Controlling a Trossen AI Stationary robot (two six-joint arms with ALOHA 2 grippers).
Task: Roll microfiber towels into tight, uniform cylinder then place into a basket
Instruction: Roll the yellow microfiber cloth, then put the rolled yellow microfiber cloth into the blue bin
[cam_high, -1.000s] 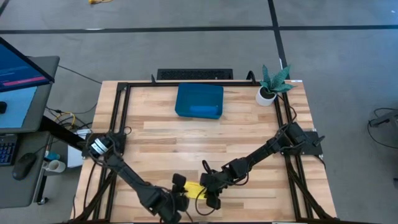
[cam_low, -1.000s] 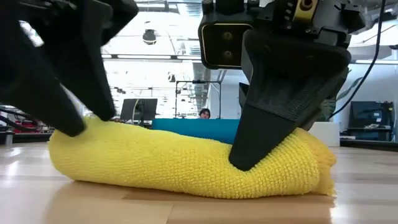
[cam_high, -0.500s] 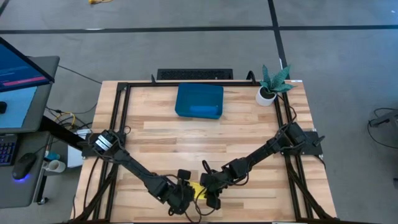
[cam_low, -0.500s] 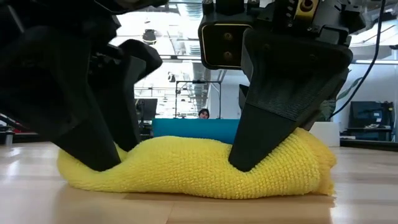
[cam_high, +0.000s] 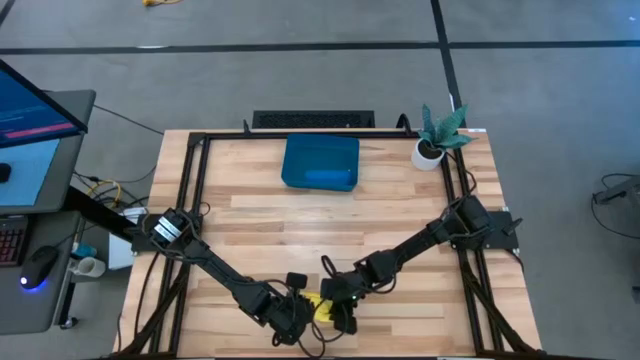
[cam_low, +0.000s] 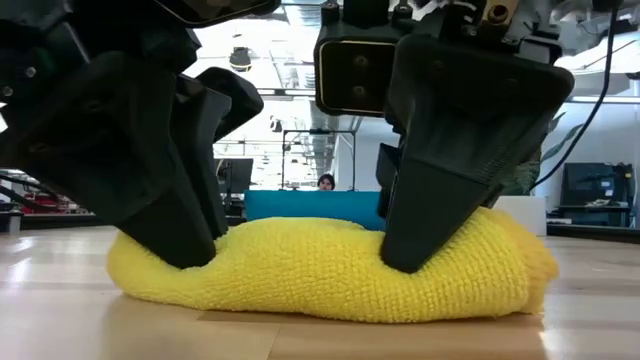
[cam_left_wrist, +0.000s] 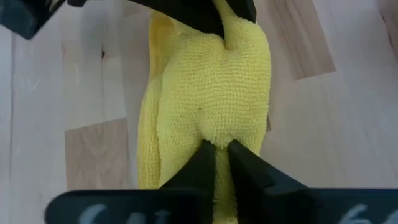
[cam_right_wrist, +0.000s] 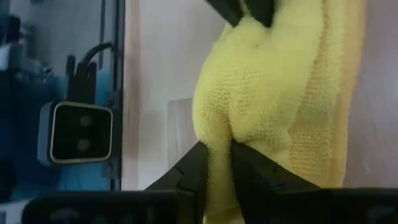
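Observation:
The yellow towel (cam_low: 330, 270) lies as a thick roll on the wooden table near its front edge, with its underside on the wood; it also shows in the high view (cam_high: 320, 306). My left gripper (cam_low: 195, 255) is shut on the roll's left part, and my right gripper (cam_low: 410, 260) is partly open around its right part. The two stand close together, pointing at each other. The dark teal basket (cam_high: 300, 150) sits at the far middle of the table with a rolled blue towel (cam_high: 328, 177) lying inside along its near wall. My left gripper pinches a raised fold of cloth (cam_left_wrist: 214, 134) on the roll's top, near its left end, between its two fingers. The fingers slant down from the table's left and point along the roll, which rests on the table. My right gripper has a ridge of cloth (cam_right_wrist: 217, 134) near the roll's right end between its two fingers (cam_right_wrist: 249, 163). It slants down from the table's right, pointing along the roll toward the other gripper. The roll stays on the table.
A small white pot with a green plant (cam_high: 435, 135) stands at the far right corner. Black frame rails (cam_high: 195, 190) run along the table's left, right and far sides. Bare wood (cam_high: 330, 225) lies between the roll and the basket.
My left gripper has come down and toward the table's right, from beside the roll's left end onto the roll, and its fingers now sink into the cloth. The roll's left end has been pressed down, so the roll looks lower there.

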